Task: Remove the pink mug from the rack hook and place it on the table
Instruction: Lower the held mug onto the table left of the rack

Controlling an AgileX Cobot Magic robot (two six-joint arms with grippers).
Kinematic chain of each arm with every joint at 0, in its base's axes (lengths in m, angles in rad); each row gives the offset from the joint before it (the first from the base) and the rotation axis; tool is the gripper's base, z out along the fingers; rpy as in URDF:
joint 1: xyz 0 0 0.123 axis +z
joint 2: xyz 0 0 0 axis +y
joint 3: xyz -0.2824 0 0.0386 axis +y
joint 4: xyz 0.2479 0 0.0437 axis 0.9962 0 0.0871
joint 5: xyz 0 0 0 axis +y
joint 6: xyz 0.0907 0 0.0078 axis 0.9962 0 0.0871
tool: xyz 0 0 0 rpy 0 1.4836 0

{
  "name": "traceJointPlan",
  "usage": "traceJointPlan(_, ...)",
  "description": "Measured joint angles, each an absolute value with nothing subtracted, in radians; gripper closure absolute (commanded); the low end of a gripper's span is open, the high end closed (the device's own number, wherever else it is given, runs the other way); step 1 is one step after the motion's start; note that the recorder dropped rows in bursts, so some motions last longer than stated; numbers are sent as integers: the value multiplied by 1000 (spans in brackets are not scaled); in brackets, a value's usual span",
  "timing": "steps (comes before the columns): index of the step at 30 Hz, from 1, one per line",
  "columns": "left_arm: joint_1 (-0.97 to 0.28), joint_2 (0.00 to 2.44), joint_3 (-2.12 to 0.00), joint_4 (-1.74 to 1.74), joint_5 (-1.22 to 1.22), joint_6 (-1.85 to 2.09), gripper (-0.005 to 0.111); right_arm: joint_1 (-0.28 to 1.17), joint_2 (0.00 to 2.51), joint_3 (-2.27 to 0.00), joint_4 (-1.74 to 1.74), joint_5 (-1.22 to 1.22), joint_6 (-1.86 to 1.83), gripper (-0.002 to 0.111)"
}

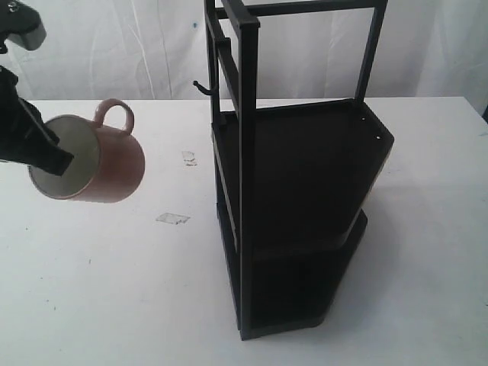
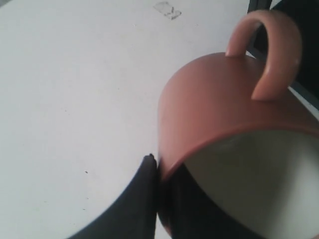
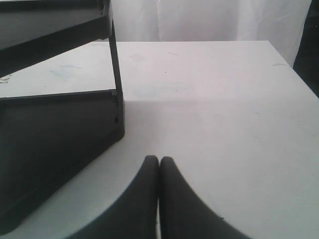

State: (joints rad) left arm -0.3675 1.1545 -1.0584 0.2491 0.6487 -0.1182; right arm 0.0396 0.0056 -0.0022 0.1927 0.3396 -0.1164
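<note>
Descent pending: pink mug (image 1: 107, 168) tilted over bench (image 1: 114, 305).
We saw left jaws pinching its rim, mouth facing them; right jaws closed, empty.

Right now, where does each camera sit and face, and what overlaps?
Exterior: raised, tilted down on the table, rack mid-frame; left hand at the left edge.
Left wrist: behind that hand, facing the pink mug it grips by the rim.
Right wrist: low over the table, facing across it, the rack at the left of its view; right hand shut, empty.
Shared: exterior and left wrist, the mug; exterior and right wrist, the rack.
</note>
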Motion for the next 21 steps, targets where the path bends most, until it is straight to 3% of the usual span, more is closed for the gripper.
traceJointPlan(21,-368,1480,-1087,98,602,81,107,40,6,-2,193,340,-116,108)
